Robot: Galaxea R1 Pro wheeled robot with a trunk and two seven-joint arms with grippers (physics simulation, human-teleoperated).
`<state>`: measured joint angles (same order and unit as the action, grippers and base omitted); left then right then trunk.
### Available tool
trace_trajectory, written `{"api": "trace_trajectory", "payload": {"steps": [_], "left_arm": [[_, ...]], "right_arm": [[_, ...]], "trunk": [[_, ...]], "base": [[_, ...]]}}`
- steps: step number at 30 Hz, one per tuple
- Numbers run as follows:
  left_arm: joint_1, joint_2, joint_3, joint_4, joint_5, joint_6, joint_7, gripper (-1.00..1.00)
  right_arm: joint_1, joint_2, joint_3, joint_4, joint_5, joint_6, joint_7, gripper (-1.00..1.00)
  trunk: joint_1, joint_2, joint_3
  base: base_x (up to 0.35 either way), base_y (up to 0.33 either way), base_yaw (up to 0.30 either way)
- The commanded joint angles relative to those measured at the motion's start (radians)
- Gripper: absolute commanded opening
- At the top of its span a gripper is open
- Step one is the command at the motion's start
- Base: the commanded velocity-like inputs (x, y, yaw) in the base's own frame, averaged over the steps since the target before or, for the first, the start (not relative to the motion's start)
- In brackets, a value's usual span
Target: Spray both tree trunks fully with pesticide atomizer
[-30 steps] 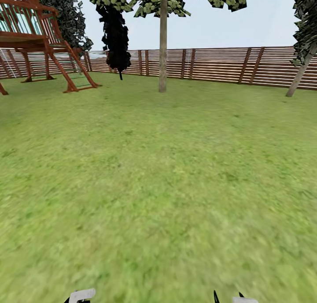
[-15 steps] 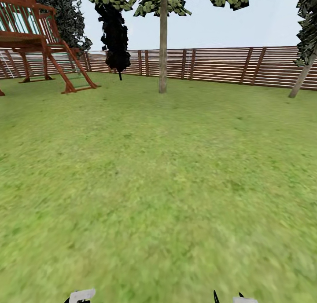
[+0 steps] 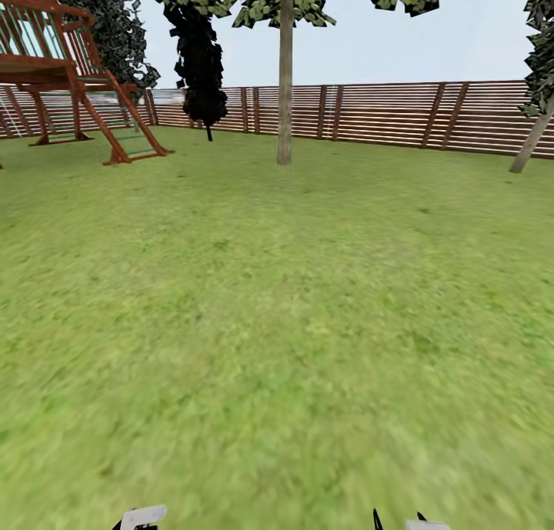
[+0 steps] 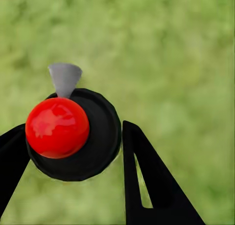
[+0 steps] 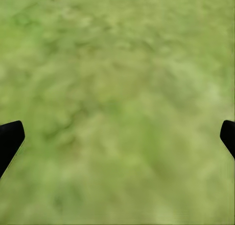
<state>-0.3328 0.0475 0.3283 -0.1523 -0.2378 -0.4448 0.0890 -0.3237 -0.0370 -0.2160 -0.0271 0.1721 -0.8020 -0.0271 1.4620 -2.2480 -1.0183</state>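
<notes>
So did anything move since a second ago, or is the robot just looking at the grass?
Nothing in the garden moved; the camera did. The whole view slid a little: the upright grey-brown tree trunk sits slightly lower, the leaning trunk nearer the right edge, the red-brown wooden play frame further left. The left gripper holds the black spray bottle with the red spot; the right gripper is open over grass.
</notes>
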Motion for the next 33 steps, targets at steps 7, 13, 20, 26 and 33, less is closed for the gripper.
{"api": "trace_trajectory", "payload": {"steps": [7, 13, 20, 26, 33], "left_arm": [[0.0, 0.0, 0.0, 0.0, 0.0, 0.0, 0.0, -1.0], [0.0, 0.0, 0.001, -0.001, -0.001, 0.0, 0.0, -1.0], [0.0, 0.0, 0.0, -0.001, 0.0, 0.0, 0.0, -1.0], [0.0, 0.0, 0.0, -0.001, 0.0, 0.0, 0.0, -1.0], [0.0, 0.0, 0.0, 0.0, 0.0, 0.0, 0.0, -1.0]], "right_arm": [[0.0, 0.009, 0.0, 0.002, 0.0, 0.002, 0.001, 1.0], [0.0, 0.008, 0.0, 0.002, 0.001, 0.005, 0.001, 1.0], [0.017, 0.01, 0.0, 0.003, 0.001, 0.012, 0.002, 1.0], [0.02, 0.011, 0.0, 0.003, 0.001, 0.013, 0.003, 1.0], [0.02, 0.011, 0.0, 0.003, 0.001, 0.012, 0.003, 1.0]], "trunk": [[0.0, 0.0, 0.0], [0.0, 0.0, 0.0], [0.0, 0.0, 0.0], [0.0, 0.0, 0.0], [0.0, 0.0, 0.0]], "base": [[0.339, 0.0, 0.0], [0.339, 0.0, 0.0], [0.339, 0.0, 0.0], [0.339, 0.0, 0.0], [0.339, 0.0, 0.0]]}}
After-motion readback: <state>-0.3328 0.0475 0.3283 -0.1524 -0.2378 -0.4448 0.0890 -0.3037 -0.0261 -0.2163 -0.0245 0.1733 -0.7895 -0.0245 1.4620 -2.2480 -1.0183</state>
